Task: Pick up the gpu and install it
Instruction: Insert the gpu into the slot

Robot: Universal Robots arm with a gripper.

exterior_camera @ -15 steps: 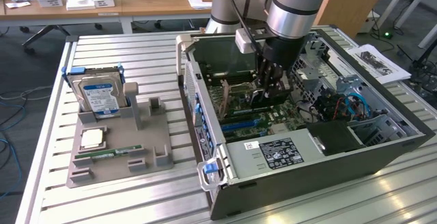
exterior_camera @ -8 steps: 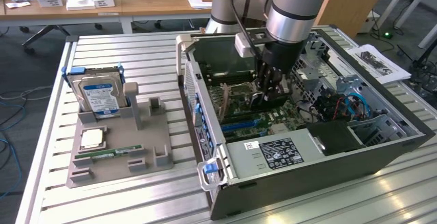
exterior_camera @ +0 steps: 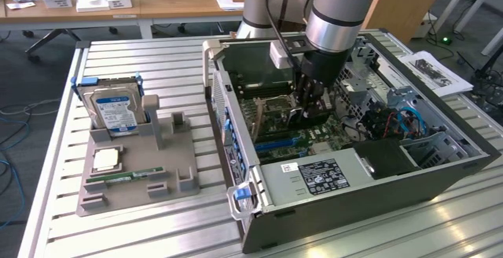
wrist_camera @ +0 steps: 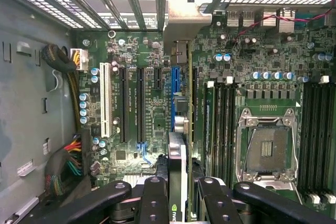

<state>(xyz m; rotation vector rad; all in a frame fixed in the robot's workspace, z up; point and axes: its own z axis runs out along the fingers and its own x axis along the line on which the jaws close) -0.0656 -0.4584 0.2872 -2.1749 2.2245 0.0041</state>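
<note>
In the wrist view, the gpu point(wrist_camera: 177, 129) shows edge-on as a thin card. Its pale metal bracket point(wrist_camera: 185, 22) sits up by the case's rear slot openings. My gripper point(wrist_camera: 178, 190) is shut on it, with black fingers point(wrist_camera: 153, 198) pressed against both faces of the card. The card hangs upright in line with the blue expansion slot point(wrist_camera: 173, 85) on the green motherboard point(wrist_camera: 142, 61); whether it touches the slot I cannot tell. In the exterior view, the gripper point(exterior_camera: 308, 112) reaches down inside the open computer case point(exterior_camera: 369, 184), and the gpu point(exterior_camera: 258, 122) stands on edge below it.
A grey parts holder point(exterior_camera: 133, 181) lies at the exterior view's left, carrying a silver hard drive point(exterior_camera: 116, 111), a square processor point(exterior_camera: 106, 159) and a green memory stick point(exterior_camera: 126, 177). Inside the case are the power supply point(exterior_camera: 318, 175), cable bundles point(wrist_camera: 68, 161) and the processor socket point(wrist_camera: 266, 148).
</note>
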